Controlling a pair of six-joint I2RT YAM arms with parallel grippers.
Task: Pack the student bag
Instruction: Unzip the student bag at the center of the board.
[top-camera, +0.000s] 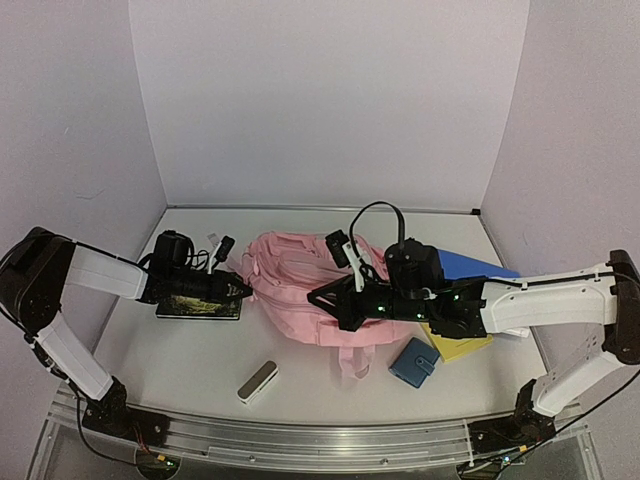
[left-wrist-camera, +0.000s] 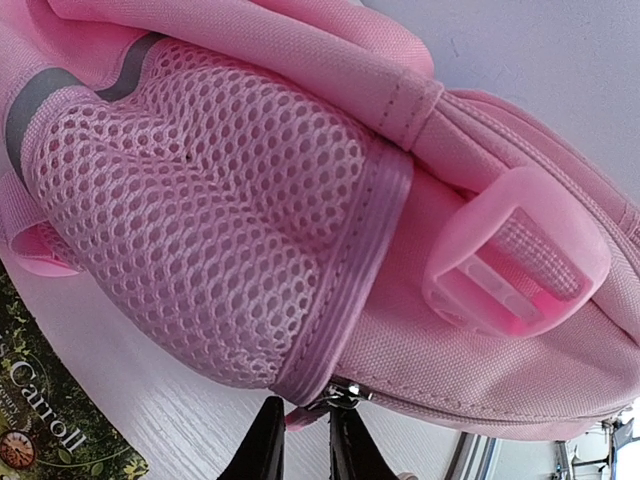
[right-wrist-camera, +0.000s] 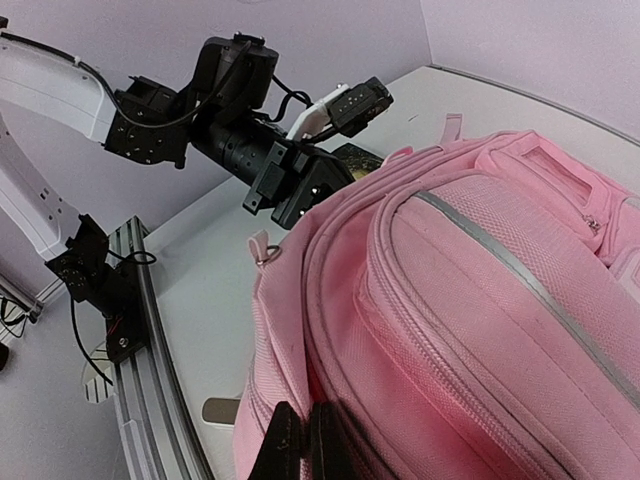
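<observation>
The student bag (top-camera: 310, 290), a soft pink backpack, lies on its side mid-table. My left gripper (top-camera: 245, 288) is at its left end. In the left wrist view its black fingers (left-wrist-camera: 305, 440) stand close together on a small pink zip pull tab (left-wrist-camera: 292, 416), just below the mesh side pocket (left-wrist-camera: 210, 230). My right gripper (top-camera: 318, 297) reaches in from the right. The right wrist view shows it (right-wrist-camera: 300, 445) shut on a fold of the bag's fabric (right-wrist-camera: 300, 380) beside a zip seam. A second zip pull (right-wrist-camera: 262, 250) hangs free at the bag's near edge.
A dark book (top-camera: 200, 308) lies under the left gripper and shows again in the left wrist view (left-wrist-camera: 50, 420). A white-and-grey case (top-camera: 257, 381) sits near the front edge. A blue wallet (top-camera: 413, 362), a yellow notebook (top-camera: 462, 347) and a blue folder (top-camera: 480, 267) lie right of the bag.
</observation>
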